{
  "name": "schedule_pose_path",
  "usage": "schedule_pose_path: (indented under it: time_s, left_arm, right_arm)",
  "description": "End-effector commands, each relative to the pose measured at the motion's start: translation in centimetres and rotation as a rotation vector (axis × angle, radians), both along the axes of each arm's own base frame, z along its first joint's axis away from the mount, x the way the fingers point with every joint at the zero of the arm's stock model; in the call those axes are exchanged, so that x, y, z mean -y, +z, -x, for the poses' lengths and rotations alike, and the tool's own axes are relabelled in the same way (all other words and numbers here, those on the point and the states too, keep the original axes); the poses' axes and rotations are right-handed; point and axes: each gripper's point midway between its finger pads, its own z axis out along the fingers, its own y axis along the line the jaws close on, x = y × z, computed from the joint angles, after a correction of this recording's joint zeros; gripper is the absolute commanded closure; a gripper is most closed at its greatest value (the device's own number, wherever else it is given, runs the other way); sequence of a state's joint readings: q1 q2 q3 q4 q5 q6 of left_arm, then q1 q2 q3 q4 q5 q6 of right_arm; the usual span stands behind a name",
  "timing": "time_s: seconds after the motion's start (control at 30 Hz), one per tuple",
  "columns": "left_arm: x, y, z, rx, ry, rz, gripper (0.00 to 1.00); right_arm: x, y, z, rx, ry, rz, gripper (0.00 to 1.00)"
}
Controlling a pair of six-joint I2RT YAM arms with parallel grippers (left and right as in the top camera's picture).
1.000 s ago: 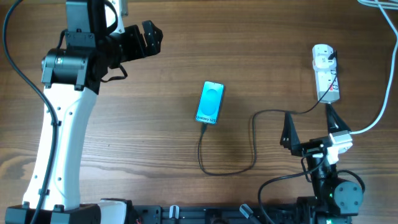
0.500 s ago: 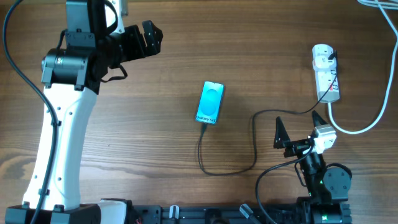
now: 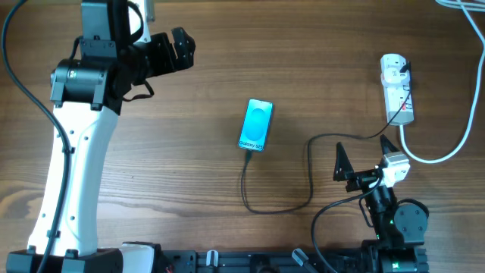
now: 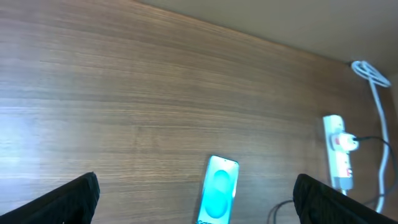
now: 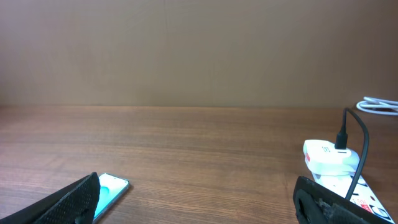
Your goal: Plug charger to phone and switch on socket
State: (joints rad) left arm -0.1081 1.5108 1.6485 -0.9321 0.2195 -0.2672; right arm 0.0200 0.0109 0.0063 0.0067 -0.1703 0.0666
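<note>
Judging the charger (image 3: pixel 309 173) seated in the phone (image 3: pixel 256 125) at mid-table, I draw the left arm back next, before I take the socket (image 3: pixel 394 85) and its red switch (image 3: pixel 409 109). Right gripper (image 3: pixel 361 145), jaws spread and empty, hangs nearby; I should close it and press squarely. Left gripper (image 3: pixel 186 42) likewise spread.

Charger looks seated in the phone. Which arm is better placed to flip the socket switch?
Right. The right gripper, jaws open and empty, sits close to the socket, on the same side in the overhead view. The left gripper is far off on the opposite side, beyond the phone.
</note>
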Motion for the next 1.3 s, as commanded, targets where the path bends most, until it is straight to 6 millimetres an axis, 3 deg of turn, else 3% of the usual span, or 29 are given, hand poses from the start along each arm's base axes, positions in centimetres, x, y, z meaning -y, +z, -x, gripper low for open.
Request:
schedule_pose_path:
  time_s: [0.0,0.1,0.23,0.4,0.53,0.6,0.8,1.27]
  left_arm:
    - [-3.2,0.8,1.3,0.035,0.083,-0.153,0.0]
    - [-3.1,-0.1,3.8,0.101,-0.025,-0.23,0.0]
    - [-0.8,-3.9,8.9,0.321,-0.32,-0.322,0.0]
    - [-2.2,-9.2,13.2,0.556,-0.247,-0.344,0.0]
    - [-2.8,-11.0,14.5,0.737,-0.157,-0.309,0.0]
    - [-3.6,-12.3,15.0,0.77,-0.09,-0.298,0.0]
    - [-4.4,-13.6,15.5,0.813,-0.017,-0.273,0.0]
    - [-4.5,-13.8,15.9,0.81,-0.015,-0.275,0.0]
  right_arm:
    - [0.1,0.2,0.0,0.007,-0.009,-0.014,0.0]
    - [0.1,0.2,0.0,0.007,-0.009,-0.014,0.0]
    - [0.1,0.2,0.0,0.008,-0.009,-0.014,0.0]
    - [0.1,0.2,0.0,0.007,-0.009,-0.014,0.0]
    - [0.1,0.2,0.0,0.008,-0.009,-0.014,0.0]
    - [0.1,0.2,0.0,0.007,-0.009,-0.014,0.0]
    - [0.1,0.2,0.0,0.008,-0.009,-0.014,0.0]
    - [0.1,0.2,0.0,0.008,-0.009,-0.014,0.0]
